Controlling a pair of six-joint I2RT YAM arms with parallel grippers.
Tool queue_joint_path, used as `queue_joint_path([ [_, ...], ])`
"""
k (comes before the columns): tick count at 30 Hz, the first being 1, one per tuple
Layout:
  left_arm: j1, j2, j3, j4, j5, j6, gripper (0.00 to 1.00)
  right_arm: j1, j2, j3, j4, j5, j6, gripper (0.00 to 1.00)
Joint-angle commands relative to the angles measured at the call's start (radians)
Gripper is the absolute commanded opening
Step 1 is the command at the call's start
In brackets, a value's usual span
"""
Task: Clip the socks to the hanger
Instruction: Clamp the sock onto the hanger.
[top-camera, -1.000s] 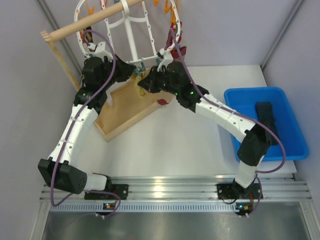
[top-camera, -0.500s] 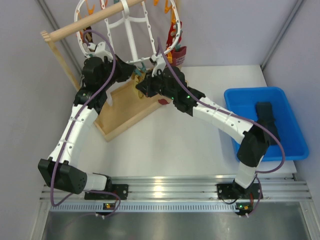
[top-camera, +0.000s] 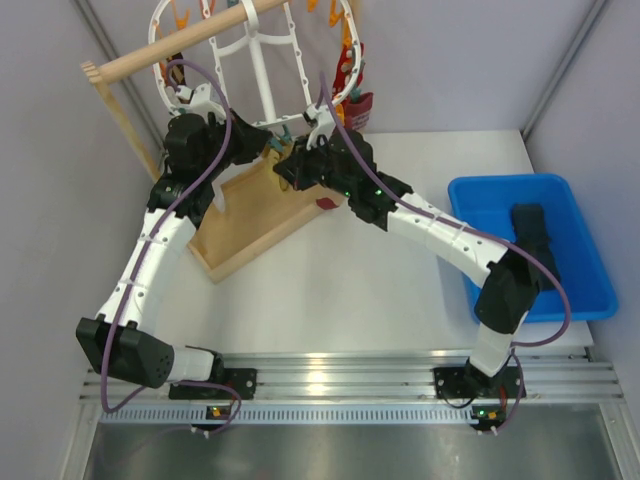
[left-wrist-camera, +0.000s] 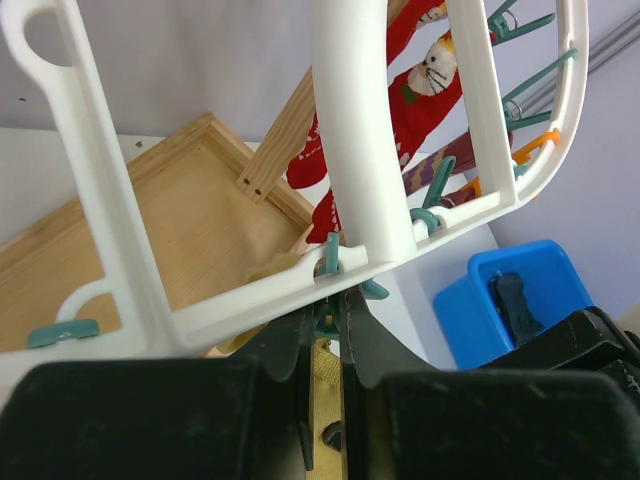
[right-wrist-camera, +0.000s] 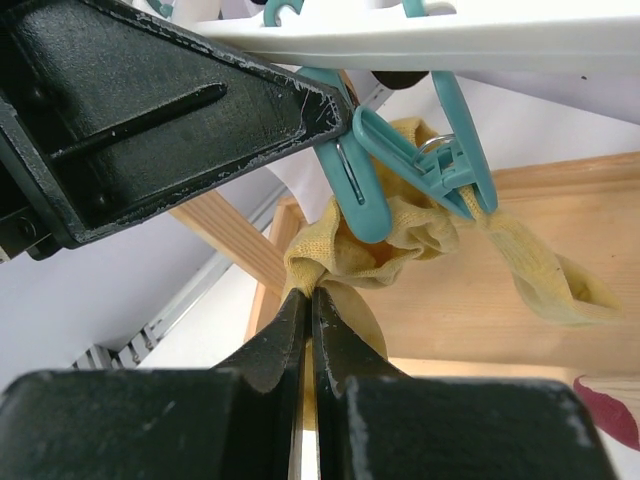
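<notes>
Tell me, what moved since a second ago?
The right hand, pinching the yellow sock, turned a little in place. Nothing was grabbed or let go. The left hand stayed shut on its teal clip; the blue bin and its dark sock did not move.

The left gripper (left-wrist-camera: 327, 318) pinches a teal clip (left-wrist-camera: 331, 258) under the white hanger (left-wrist-camera: 352, 120). Beyond are a red cat-print sock (left-wrist-camera: 432, 85), a wooden base (left-wrist-camera: 170, 230) and a blue bin (left-wrist-camera: 468, 300).

Top external: high behind arm bases (top-camera: 470, 385), facing down; hanger (top-camera: 255, 60) far.
Left wrist: close under hanger, facing forward.
Right wrist: close below hanger.
Shared: hanger's teal clip (right-wrist-camera: 350, 190).
</notes>
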Motion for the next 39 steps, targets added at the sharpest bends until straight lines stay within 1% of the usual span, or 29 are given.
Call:
queue_joint_path([
  [1,-0.02,0.022,-0.014,0.012,0.072,0.008,0.0,-0.008,-0.059,0.017,0.062,0.005,-0.022,0.0],
  [14,-0.019,0.019,-0.004,0.009,0.075,0.005,0.0,-0.005,-0.088,-0.069,0.042,0.038,-0.084,0.0],
  [22,-0.019,0.033,0.003,-0.003,0.088,0.013,0.0,-0.007,-0.082,-0.02,0.05,0.048,-0.087,0.0],
  [30,-0.019,0.036,0.006,-0.023,0.079,0.033,0.0,-0.007,-0.091,-0.019,0.053,0.058,-0.085,0.0],
  [39,-0.019,0.045,0.011,-0.038,0.07,0.047,0.0,-0.007,-0.099,-0.002,0.076,0.037,-0.074,0.0],
])
